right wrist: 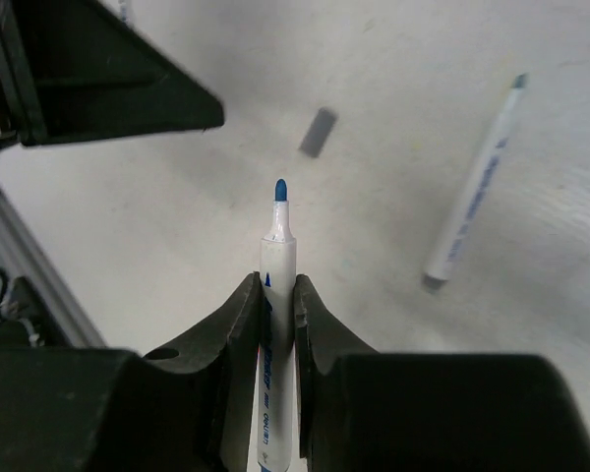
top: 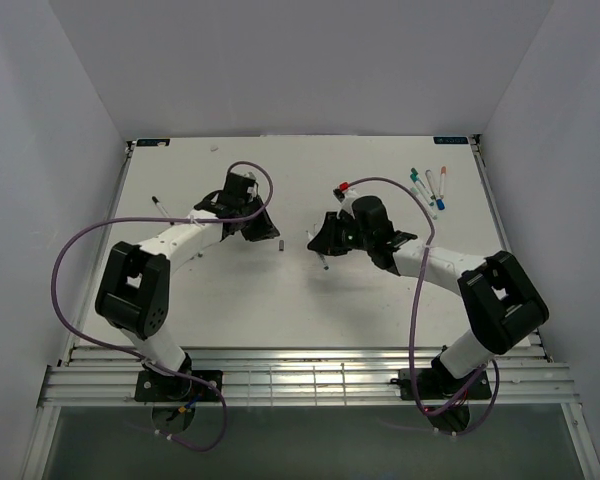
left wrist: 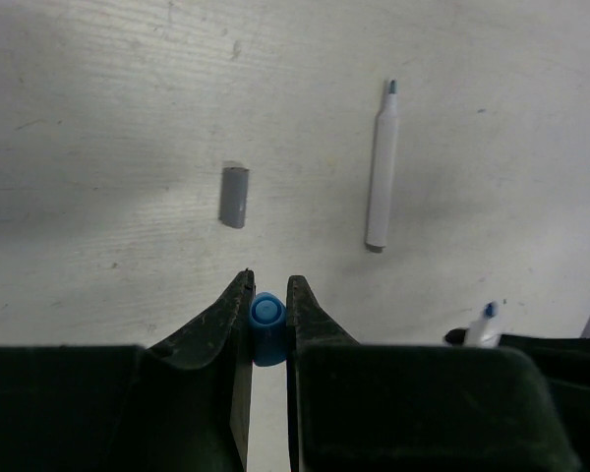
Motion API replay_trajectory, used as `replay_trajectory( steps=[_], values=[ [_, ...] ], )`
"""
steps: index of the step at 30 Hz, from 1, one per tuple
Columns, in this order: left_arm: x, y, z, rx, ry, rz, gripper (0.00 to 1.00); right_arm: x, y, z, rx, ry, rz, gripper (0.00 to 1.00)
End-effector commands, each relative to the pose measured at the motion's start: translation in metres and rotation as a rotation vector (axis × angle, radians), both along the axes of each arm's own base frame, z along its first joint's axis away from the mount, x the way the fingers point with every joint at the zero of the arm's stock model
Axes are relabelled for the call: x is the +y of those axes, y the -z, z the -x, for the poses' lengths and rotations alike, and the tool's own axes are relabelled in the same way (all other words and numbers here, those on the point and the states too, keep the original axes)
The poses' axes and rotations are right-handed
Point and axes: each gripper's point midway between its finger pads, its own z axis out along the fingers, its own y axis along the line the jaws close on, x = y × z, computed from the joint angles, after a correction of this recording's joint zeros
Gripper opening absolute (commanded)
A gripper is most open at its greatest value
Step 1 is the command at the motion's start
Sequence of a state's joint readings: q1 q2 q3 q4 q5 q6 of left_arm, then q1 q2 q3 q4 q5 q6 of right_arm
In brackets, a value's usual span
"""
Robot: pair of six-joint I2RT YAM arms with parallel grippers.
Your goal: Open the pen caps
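White walls box in the pale table [top: 280, 300], and your left arm [top: 170, 245] and right arm [top: 450, 265] lean in from its near edge so the two wrists face each other near the middle, close but apart (a sensible stance for pulling one thing in two directions). Your right gripper [right wrist: 278, 290] is pinched on the barrel of the blue-tipped pen [right wrist: 278, 251], low enough that the bare nib sticks out ahead of the fingers. That grip steadies the body while leaving the nib end free. Your left gripper [left wrist: 267, 290] is pressed onto the blue cap [left wrist: 265, 324], which sits end-on between the pads. I judge this pair to be already separated, since nib and cap are in different hands with open table between them. Another white pen [left wrist: 379, 167] lies uncapped on the surface between the grippers, and its likely partner, the grey cap [left wrist: 234, 196], lies beside it and well apart. Far right, a small group of pens [top: 430, 187] waits out of the way; their ends show green, blue and red, though whether they are capped is too small to tell. Next you probably need to set both blue pieces down.
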State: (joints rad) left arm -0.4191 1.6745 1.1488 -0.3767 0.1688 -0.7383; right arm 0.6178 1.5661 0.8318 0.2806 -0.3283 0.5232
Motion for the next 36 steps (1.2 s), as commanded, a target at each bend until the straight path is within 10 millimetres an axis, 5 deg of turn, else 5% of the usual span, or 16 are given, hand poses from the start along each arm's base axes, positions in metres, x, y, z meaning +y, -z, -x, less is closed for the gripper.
replay_trajectory(
  steps=[1,7,18,36],
  values=[
    [0.014,0.022,0.012,0.025,0.047,-0.099,0.0,-0.04,0.0,-0.037,-0.092,0.145,0.202,0.08],
    [0.019,0.043,0.007,0.052,0.069,-0.168,0.0,-0.058,0.021,-0.058,-0.046,0.206,0.261,0.08],
    [0.018,0.066,-0.003,0.114,0.089,-0.249,0.01,-0.056,0.042,-0.074,-0.008,0.22,0.306,0.08],
    [0.014,0.077,-0.01,0.148,0.101,-0.267,0.36,-0.046,0.056,-0.082,0.028,0.203,0.303,0.08]
  ],
)
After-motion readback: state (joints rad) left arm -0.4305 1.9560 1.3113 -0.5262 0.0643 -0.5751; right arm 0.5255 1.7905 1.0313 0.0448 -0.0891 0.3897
